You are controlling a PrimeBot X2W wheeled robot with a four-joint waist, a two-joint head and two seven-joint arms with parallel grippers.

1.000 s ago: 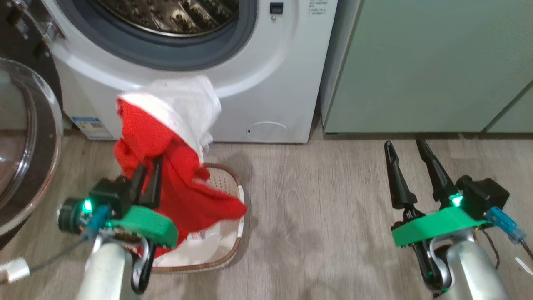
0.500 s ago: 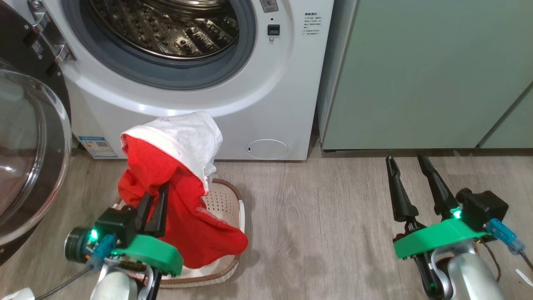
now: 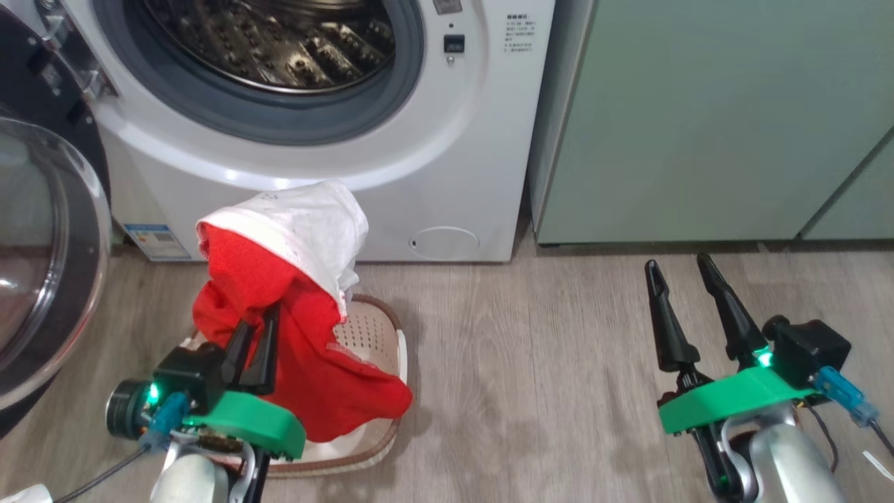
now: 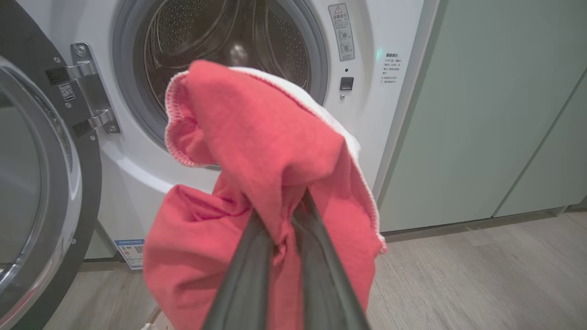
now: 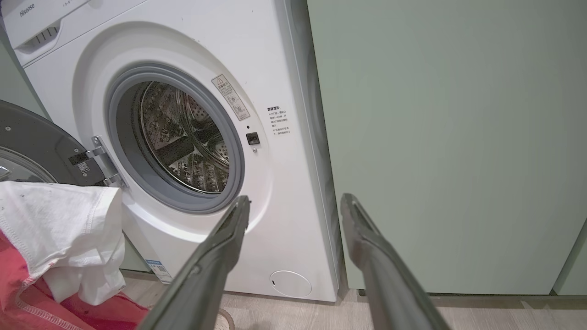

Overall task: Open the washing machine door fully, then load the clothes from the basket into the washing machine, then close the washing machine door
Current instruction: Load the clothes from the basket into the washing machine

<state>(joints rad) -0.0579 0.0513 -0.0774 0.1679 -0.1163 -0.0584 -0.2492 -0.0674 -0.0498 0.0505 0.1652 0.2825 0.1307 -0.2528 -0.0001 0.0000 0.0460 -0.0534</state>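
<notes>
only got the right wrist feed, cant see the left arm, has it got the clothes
Observer: Yes. The left gripper is shut on the clothes, pinching the red fabric.
Operator: is it out of the basket
Observer: Mostly lifted. From the head view the lowest red fold overlaps the basket; whether it touches, I cannot tell.
Operator: lined up with the drum
Observer: In the left wrist view the fingers point at the drum, with the clothes hanging before its lower half.
</notes>
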